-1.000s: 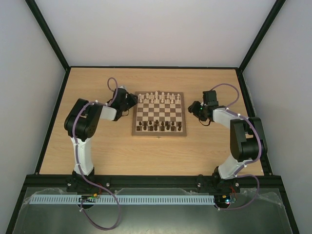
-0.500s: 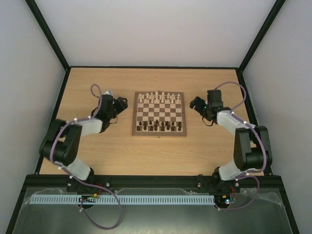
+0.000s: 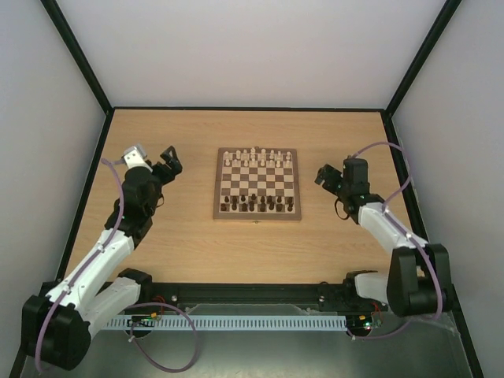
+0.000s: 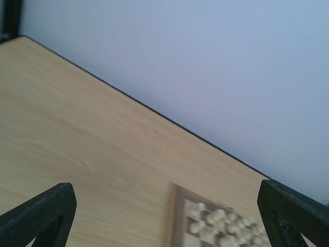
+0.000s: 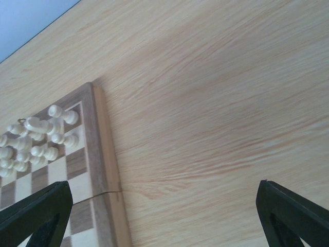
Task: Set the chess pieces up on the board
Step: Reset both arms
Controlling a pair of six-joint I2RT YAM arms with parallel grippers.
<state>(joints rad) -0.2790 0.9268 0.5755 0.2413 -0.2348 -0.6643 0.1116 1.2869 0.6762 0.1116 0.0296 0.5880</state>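
Wooden board [image 3: 257, 183] of matt dark and cream squares on smooth, pale wood-grain table [image 3: 197, 244].

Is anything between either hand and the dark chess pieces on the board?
Nothing visible does. The left hand and right hand hang open on either side of the board, only bare tabletop between. The dark chess pieces stand along its near edge; the cream pieces are at the far edge.

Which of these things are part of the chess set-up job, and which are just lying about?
Part of the job: board; dark brown chess pieces on its near rows; pale cream pieces on the far rows; left gripper and right gripper, both open and empty.
Just there: tabletop; purple cables.
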